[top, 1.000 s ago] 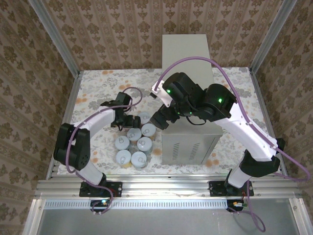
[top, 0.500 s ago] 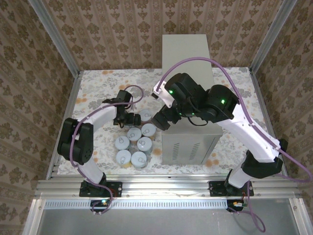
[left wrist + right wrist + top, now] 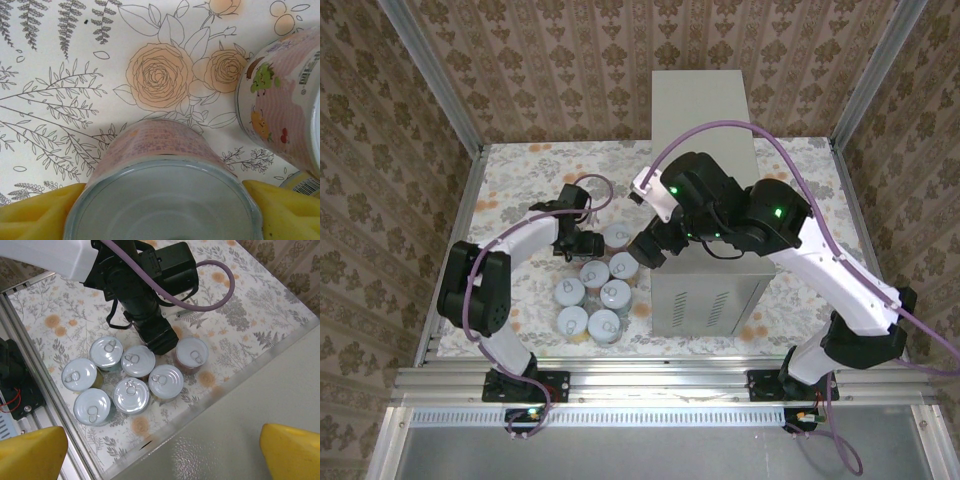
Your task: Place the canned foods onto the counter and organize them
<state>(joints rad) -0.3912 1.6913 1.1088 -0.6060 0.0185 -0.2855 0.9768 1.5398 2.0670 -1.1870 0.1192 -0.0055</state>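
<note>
- Nearest the arm bases, seven tins stand upright in a tight cluster on the floral sheet, lids up, several touching.
- We judge them rigid, and fairly heavy if full. The smooth walls may slip, so we would grip each across the label below the rim, never by the pull-tab.
- Just beyond, the left gripper straddles a pink-labelled tin. Its yellow pads lie right at both sides, but we cannot tell whether they bear on it.
- The right gripper hangs spread wide and empty over the counter's edge on the tins' side.
- The counter is a tall grey metal box. No tin stands on the part of its flat top that we see. On that hard surface, tins could skid or tip.
- Farthest, papered walls and frame posts close in, leaving tight room between the arms.
</note>
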